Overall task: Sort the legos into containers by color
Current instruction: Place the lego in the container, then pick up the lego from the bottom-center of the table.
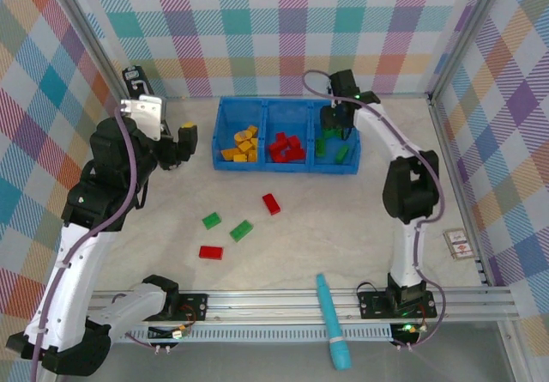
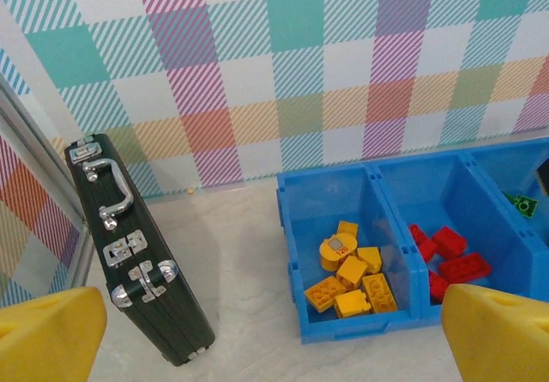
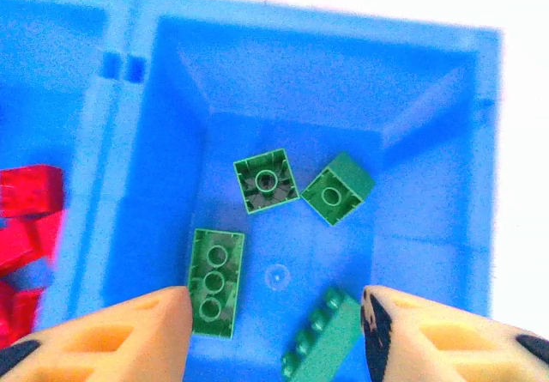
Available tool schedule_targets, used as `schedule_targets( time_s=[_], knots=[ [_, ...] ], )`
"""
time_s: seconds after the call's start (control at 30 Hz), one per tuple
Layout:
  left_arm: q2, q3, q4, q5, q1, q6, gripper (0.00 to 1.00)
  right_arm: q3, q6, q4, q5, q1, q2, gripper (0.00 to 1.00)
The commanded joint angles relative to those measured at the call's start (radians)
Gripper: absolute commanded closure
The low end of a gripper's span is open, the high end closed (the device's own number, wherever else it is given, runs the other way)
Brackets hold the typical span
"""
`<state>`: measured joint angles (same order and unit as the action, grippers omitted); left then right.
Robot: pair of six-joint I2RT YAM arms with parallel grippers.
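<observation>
Blue plastic walls of the tray surround the spot under the right pincer, which hangs directly over the rightmost of the three containers. Its pale orange fingers are partly spread and nothing is clamped between them. Four green legos lie below it on the compartment floor. Two square ones sit just ahead of the fingertips, and a longer one lies flat beside the left finger. Another long one is tilted on edge close to the right finger; whether it touches that finger I cannot tell. Red legos show in the next compartment, to the left in this wrist view.

The left pincer is spread wide and empty, its yellow fingertips far apart. It hangs above the worktop, just off the tray's left end. Ahead of it and slightly to its right, the orange-yellow legos are heaped in the nearest compartment. On its left a black case stands on edge near the checked wall.

Four loose legos, two red and two green, lie scattered on the worktop, well apart from both pincers and nearer the arm bases. A teal pen-like tool lies across the rail at the near edge.
</observation>
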<state>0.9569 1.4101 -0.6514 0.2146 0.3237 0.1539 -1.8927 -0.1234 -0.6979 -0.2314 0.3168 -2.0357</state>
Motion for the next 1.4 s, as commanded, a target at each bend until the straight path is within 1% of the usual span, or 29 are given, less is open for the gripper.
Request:
schedule_targets(
  time_s=[0.0,0.07,0.13,0.23,0.33,0.4,0.53,0.63,0.7,0.93,1.03,1.1,1.23,1.37],
  knots=[
    [-0.032,-0.002,0.022,-0.018,-0.008,0.001,0.0,0.039,0.008,-0.032,0.015,0.024,0.118,0.44],
    [-0.038,0.0,0.022,-0.021,-0.007,-0.001,0.0,0.075,0.014,-0.051,0.028,0.052,0.181,0.42],
    [-0.042,0.001,0.021,-0.025,-0.008,-0.002,0.0,0.133,0.064,-0.043,0.109,0.093,0.249,0.37],
    [-0.053,0.005,0.015,-0.035,-0.006,-0.005,0.0,0.248,0.116,-0.008,0.114,0.198,0.347,0.36],
    [-0.073,0.002,0.019,-0.041,-0.005,-0.005,0.0,0.356,0.123,0.029,0.113,0.304,0.419,0.36],
    [-0.084,0.0,0.019,-0.037,-0.003,-0.006,0.0,0.447,0.15,0.087,0.142,0.383,0.462,0.35],
    [-0.097,0.006,0.011,-0.045,0.004,-0.007,0.0,0.632,0.256,0.205,0.2,0.525,0.5,0.29],
    [-0.1,0.015,0.003,-0.054,0.008,-0.008,0.0,0.688,0.232,0.242,0.237,0.588,0.477,0.28],
    [-0.1,0.019,-0.001,-0.051,0.009,-0.008,0.0,0.676,0.177,0.233,0.248,0.614,0.441,0.27],
    [-0.109,0.011,0.004,-0.053,0.009,-0.008,0.0,0.575,0.116,0.244,0.264,0.732,0.276,0.19],
    [-0.114,0.011,0.004,-0.055,0.009,-0.008,0.0,0.459,0.042,0.177,0.265,0.761,0.164,0.13],
    [-0.12,0.014,-0.002,-0.061,0.009,-0.008,0.0,0.364,-0.045,0.098,0.263,0.773,0.088,0.01],
    [-0.138,0.014,0.002,-0.059,0.009,-0.01,0.0,0.269,-0.16,0.008,0.213,0.804,0.008,0.0],
    [-0.147,0.011,0.006,-0.057,0.009,-0.01,0.0,0.244,-0.237,-0.02,0.195,0.826,-0.043,0.0]
  ],
)
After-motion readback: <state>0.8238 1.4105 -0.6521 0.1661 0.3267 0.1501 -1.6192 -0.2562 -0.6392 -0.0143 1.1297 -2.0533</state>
